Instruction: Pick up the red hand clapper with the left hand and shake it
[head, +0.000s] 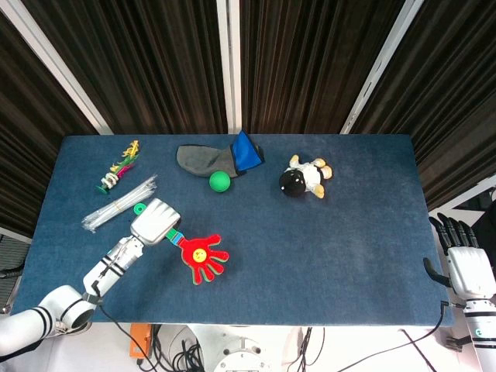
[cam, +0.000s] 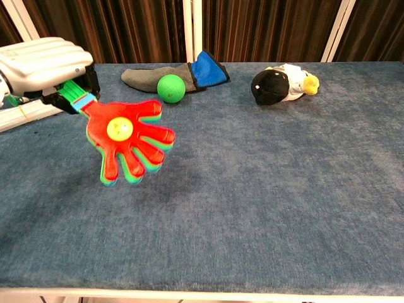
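The red hand clapper [head: 202, 256] [cam: 128, 147] has a yellow smiley disc, coloured layers behind it and a green handle. My left hand [head: 155, 222] [cam: 45, 69] grips that handle, back of the hand up. The clapper points to my right and down, held above the blue table [head: 325, 256] at its left front. My right hand [head: 463, 262] hangs off the table's right edge in the head view, fingers straight and apart, holding nothing. The chest view does not show it.
A green ball [head: 220, 181] [cam: 170, 88] lies against a grey and blue sock [head: 213, 159] at the back. A black and white plush toy [head: 304, 177] [cam: 280, 83] sits to their right. A bundle of clear straws [head: 118, 205] and a small colourful toy [head: 116, 172] lie at the back left.
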You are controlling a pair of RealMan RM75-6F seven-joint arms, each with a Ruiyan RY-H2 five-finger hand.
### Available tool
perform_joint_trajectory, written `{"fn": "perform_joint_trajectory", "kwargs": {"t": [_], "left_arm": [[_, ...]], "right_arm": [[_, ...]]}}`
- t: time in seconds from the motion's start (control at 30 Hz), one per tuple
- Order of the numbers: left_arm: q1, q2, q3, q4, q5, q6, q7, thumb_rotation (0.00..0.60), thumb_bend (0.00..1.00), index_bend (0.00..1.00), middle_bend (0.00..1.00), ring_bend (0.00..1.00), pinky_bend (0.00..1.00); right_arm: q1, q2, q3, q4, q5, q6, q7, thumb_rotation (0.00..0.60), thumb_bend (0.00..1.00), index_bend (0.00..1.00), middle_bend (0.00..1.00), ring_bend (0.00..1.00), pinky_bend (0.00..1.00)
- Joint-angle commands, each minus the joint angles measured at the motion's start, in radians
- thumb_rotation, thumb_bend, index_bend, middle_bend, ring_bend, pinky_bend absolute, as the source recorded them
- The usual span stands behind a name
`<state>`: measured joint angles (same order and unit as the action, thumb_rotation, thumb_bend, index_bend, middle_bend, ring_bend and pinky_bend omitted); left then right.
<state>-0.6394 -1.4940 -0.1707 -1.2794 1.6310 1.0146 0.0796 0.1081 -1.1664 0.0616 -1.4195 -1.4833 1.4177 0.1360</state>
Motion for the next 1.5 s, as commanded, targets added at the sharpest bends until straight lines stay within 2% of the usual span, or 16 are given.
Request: {"fn": "perform_joint_trajectory", "kwargs": {"t": [0.03, 0.1, 0.2, 0.33, 0.43, 0.67, 0.73, 0.77, 0.83, 0.9, 0.97, 1.07, 1.23, 1.33, 1.43, 1.5], "left_arm": [[0.044, 0.039, -0.155, -0.265, -0.43, -0.131, -0.624, 0.6, 0.69, 1.0, 1.0, 1.0, 1.0], [0.051, 0.092, -0.225, -0.328, -0.562, -0.238, -0.805, 0.6, 0.7, 1.0, 1.0, 1.0, 1.0], [0.072, 0.144, -0.314, -0.356, -0.671, -0.383, -1.048, 0.6, 0.7, 1.0, 1.0, 1.0, 1.0], [0.134, 0.134, -0.391, -0.332, -0.558, -0.44, -1.276, 0.6, 0.7, 1.0, 1.0, 1.0, 1.0], [0.151, 0.122, -0.395, -0.304, -0.461, -0.434, -1.348, 0.6, 0.7, 1.0, 1.0, 1.0, 1.0], [0.145, 0.131, -0.355, -0.29, -0.295, -0.402, -1.431, 0.6, 0.7, 1.0, 1.0, 1.0, 1.0], [0.133, 0.136, -0.321, -0.266, -0.228, -0.368, -1.352, 0.6, 0.7, 1.0, 1.0, 1.0, 1.0], [0.124, 0.133, -0.287, -0.24, -0.168, -0.327, -1.236, 0.6, 0.7, 1.0, 1.0, 1.0, 1.0], [0.108, 0.113, -0.229, -0.17, -0.051, -0.236, -0.942, 0.6, 0.7, 1.0, 1.0, 1.0, 1.0], [0.097, 0.062, -0.171, -0.067, 0.101, -0.111, -0.529, 0.6, 0.7, 1.0, 1.0, 1.0, 1.0], [0.087, 0.026, -0.115, -0.016, 0.203, -0.055, -0.252, 0.6, 0.7, 1.0, 1.0, 1.0, 1.0], [0.071, 0.011, -0.066, -0.005, 0.239, -0.07, -0.039, 0.6, 0.7, 1.0, 1.0, 1.0, 1.0], [0.045, 0.032, -0.042, -0.059, 0.16, -0.18, 0.118, 0.6, 0.7, 1.0, 1.0, 1.0, 1.0], [0.037, 0.044, -0.035, -0.09, 0.118, -0.195, 0.189, 0.6, 0.7, 1.0, 1.0, 1.0, 1.0], [0.035, 0.049, -0.032, -0.118, 0.072, -0.197, 0.19, 0.6, 0.7, 1.0, 1.0, 1.0, 1.0], [0.04, 0.046, -0.038, -0.154, 0.003, -0.2, 0.121, 0.6, 0.7, 1.0, 1.0, 1.0, 1.0]], "right_arm": [[0.0, 0.0, 0.0, 0.0, -0.002, 0.001, 0.0, 0.6, 0.31, 0.0, 0.0, 0.0, 0.0], [0.001, 0.0, -0.002, -0.002, -0.003, -0.002, 0.0, 0.6, 0.31, 0.0, 0.0, 0.0, 0.0], [0.003, -0.002, -0.004, 0.0, -0.003, -0.008, 0.005, 0.6, 0.31, 0.0, 0.0, 0.0, 0.0], [0.004, -0.005, -0.004, 0.003, -0.002, -0.011, 0.002, 0.6, 0.31, 0.0, 0.0, 0.0, 0.0], [0.004, -0.004, -0.003, -0.001, -0.005, -0.004, -0.003, 0.6, 0.31, 0.0, 0.0, 0.0, 0.0], [0.001, 0.003, -0.004, -0.017, -0.008, 0.001, -0.02, 0.6, 0.31, 0.0, 0.0, 0.0, 0.0], [0.001, 0.006, -0.004, -0.021, -0.008, 0.002, -0.024, 0.6, 0.31, 0.0, 0.0, 0.0, 0.0], [0.002, 0.007, -0.002, -0.024, -0.008, 0.004, -0.026, 0.6, 0.31, 0.0, 0.0, 0.0, 0.0], [0.002, 0.009, -0.001, -0.027, -0.006, 0.003, -0.029, 0.6, 0.31, 0.0, 0.0, 0.0, 0.0], [0.003, 0.008, -0.002, -0.029, -0.006, 0.0, -0.032, 0.6, 0.31, 0.0, 0.0, 0.0, 0.0], [0.004, 0.005, -0.004, -0.029, -0.006, -0.004, -0.034, 0.6, 0.31, 0.0, 0.0, 0.0, 0.0], [0.006, 0.0, -0.006, -0.027, -0.006, -0.008, -0.035, 0.6, 0.31, 0.0, 0.0, 0.0, 0.0], [0.004, 0.001, -0.004, -0.022, -0.004, -0.005, -0.029, 0.6, 0.31, 0.0, 0.0, 0.0, 0.0], [0.003, 0.004, -0.001, -0.016, 0.002, -0.004, -0.023, 0.6, 0.31, 0.0, 0.0, 0.0, 0.0], [0.005, 0.003, 0.0, -0.01, 0.005, -0.009, -0.016, 0.6, 0.31, 0.0, 0.0, 0.0, 0.0], [0.006, 0.0, -0.002, -0.007, 0.002, -0.013, -0.013, 0.6, 0.31, 0.0, 0.0, 0.0, 0.0]]}}
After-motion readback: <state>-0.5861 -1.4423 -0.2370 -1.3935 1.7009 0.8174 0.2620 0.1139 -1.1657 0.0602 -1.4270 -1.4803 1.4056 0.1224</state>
